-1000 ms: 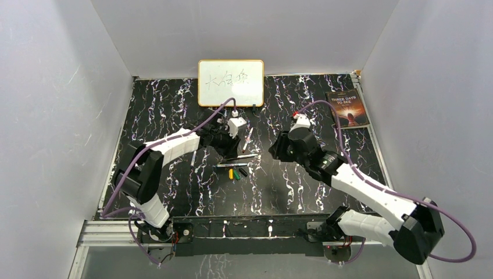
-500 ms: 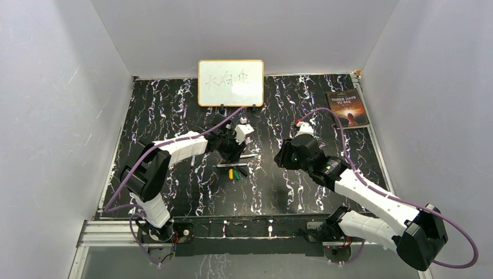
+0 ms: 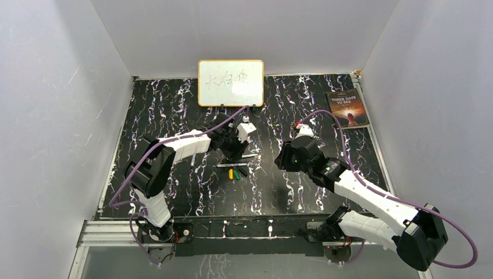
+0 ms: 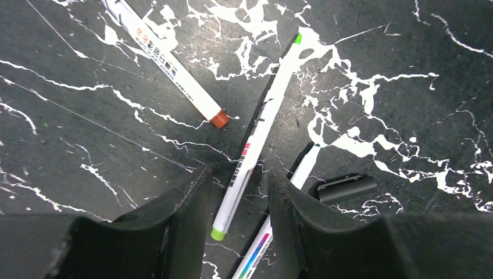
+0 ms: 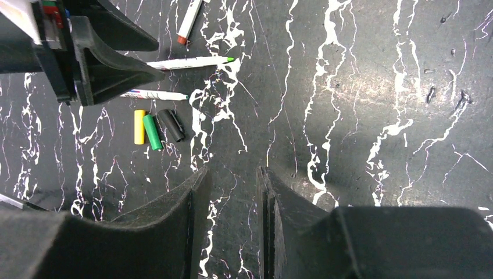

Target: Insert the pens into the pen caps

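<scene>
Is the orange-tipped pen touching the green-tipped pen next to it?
Apart. The left wrist view shows a strip of bare table between the orange-tipped pen at its tip and the green-tipped pen.

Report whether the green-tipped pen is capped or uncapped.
Uncapped: the green-tipped pen lies flat with its tip bare, and the green cap lies apart from it.

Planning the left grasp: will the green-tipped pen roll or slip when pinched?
Likely stiff and light: the green-tipped pen is a thin barrel. Round and lying flat on the smooth table, it may roll if the left fingers touch unevenly.
</scene>
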Tool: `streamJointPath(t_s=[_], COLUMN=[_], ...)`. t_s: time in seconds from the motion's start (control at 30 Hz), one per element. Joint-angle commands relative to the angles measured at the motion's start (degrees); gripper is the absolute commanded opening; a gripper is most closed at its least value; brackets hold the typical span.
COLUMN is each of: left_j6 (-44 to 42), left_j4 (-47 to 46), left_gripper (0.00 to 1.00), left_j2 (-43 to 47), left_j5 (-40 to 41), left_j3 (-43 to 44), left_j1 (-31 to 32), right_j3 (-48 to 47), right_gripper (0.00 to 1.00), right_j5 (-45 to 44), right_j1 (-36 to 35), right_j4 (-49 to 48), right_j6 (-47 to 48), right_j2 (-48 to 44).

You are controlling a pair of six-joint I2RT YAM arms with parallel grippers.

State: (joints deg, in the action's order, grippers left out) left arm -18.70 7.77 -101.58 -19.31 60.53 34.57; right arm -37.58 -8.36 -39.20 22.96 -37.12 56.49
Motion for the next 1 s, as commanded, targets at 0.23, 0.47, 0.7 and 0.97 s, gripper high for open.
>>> streamJointPath(t_s=[0.23, 0.47, 0.7, 0.97], left_j6=[-1.62, -2.61, 0.55, 4.42], left_j4=[0.74, 2.05, -0.23, -2.63], left_gripper=[0.32, 0.02, 0.00, 0.00], left_j2=[-2.70, -3.28, -1.95, 9.12], left_j5=[1.47, 5.31, 4.12, 2.11], left_j3=[1.16, -0.71, -2.62, -4.33], left_j1=[0.96, 2.99, 4.06, 4.10], right_j3=[0.23, 0.30, 0.05, -0.60], right_gripper=[0.33, 0.33, 0.33, 0.41], right_j5=[0.33, 0.30, 1.77, 3.79], right_j1=[0.57, 0.67, 0.67, 0.77], right_j4=[-1.96, -2.02, -2.44, -5.76], right_j6=[1.32, 1.84, 1.31, -3.25], right_j2=[-1.29, -1.26, -1.24, -4.02])
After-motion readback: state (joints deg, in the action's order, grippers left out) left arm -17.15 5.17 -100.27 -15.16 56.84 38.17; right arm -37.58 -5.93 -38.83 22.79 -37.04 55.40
